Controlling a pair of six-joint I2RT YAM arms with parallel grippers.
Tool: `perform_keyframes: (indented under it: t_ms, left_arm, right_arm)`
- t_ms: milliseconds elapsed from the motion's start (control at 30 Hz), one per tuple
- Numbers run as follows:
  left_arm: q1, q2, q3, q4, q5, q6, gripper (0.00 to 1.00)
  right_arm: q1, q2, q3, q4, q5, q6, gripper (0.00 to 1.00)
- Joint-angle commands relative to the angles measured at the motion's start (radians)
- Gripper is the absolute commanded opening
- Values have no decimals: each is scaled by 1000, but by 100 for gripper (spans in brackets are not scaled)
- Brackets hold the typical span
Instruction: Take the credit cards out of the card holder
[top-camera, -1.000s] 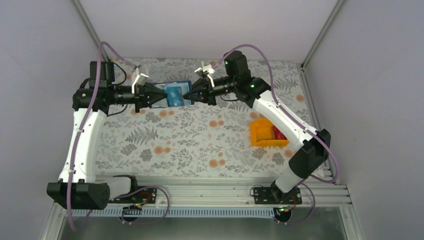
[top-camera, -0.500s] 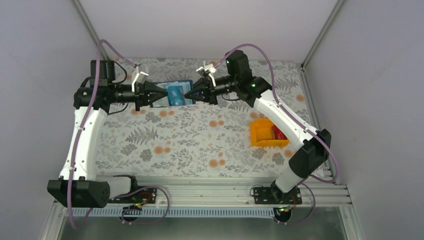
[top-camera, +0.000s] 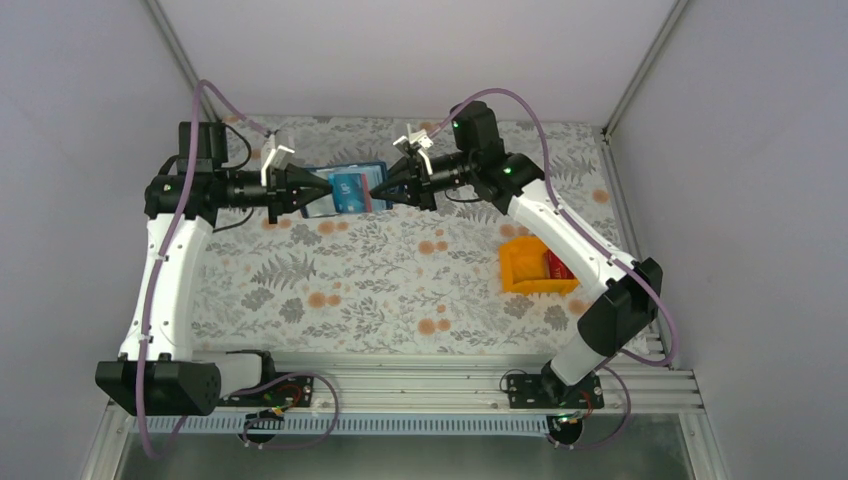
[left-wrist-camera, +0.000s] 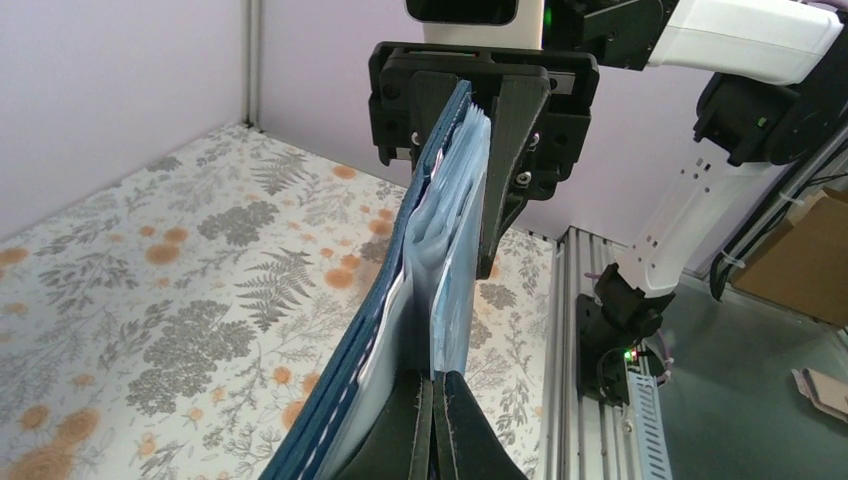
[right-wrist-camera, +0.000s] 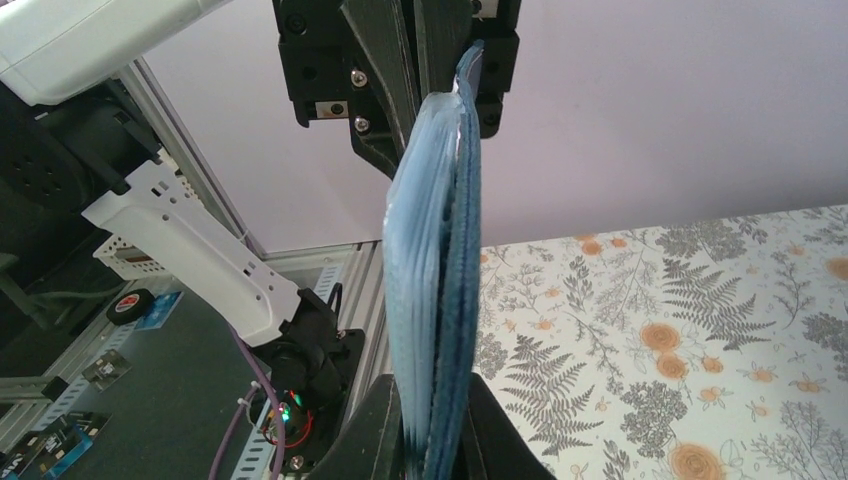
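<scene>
Hanging in mid-air at the upper middle of the overhead view, clear of the table (top-camera: 400, 270): the card holder (top-camera: 345, 204), stretched between two pinches. Clamped from the left of the frame by the left gripper (top-camera: 328, 188), jaws shut on a thin layer at the teal card's edge, inside the holder's open cover. Clamped from the right by the right gripper (top-camera: 372, 190), jaws likewise narrow on the holder's opposite edge.

Seen edge-on from the left wrist: navy cover bowing away toward the lower left of the frame, pale blue pocket layers running up the centre into the right gripper's fingers (left-wrist-camera: 505, 150) at the top. Same stack from the right wrist, rising from bottom centre to the left gripper at the top.

Probably held this way to keep the floppy wallet taut and off the table, one end anchored for a pull at the other. Teal card (top-camera: 348, 185) showing in the pockets facing the overhead camera, so not yet out. Something thin caught in the left pinch, as opposed to the whole stack; cannot tell from any view about its being a card alone.

Middle right of the overhead view, well apart from the holder: orange bin (top-camera: 515, 270) with a flat red piece (top-camera: 558, 268) inside, likely a card already dropped there. Judged short of done. Next, probably a firm hold on one end and a straight slide along the pocket; risk of dragging the whole holder, or of bending the thin plastic.
</scene>
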Motion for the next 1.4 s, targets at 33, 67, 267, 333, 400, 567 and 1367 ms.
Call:
perform_keyframes:
  t_ms: [33,67,267,333,400,567,1367]
  left_arm:
    - [26,-14,12,-5,9,45,2]
    - [26,-14,15,-9,7,50,2]
    - [30,-15,4,2,14,39,2]
    - [26,-15,-7,14,25,31,2]
    - [17,-17,-18,25,31,23,2]
    - [-9,-16,-46,76,20,-30,5]
    - [-9,21,-90,181,-183,-121,2]
  right_arm:
    - [-19,-42,-3,-30,-45,-21,4]
    - [-19,-43,-3,-33,-42,-25,4]
    - [-21,-39,2,-33,-54,-20,4]
    - [-21,-36,3,-28,-60,-14,4]
    - [-21,-35,4,-27,-59,-13,4]
    - [-20,-30,12,-37,-74,-17,4]
    - [-45,33,29,1,233,160,4]
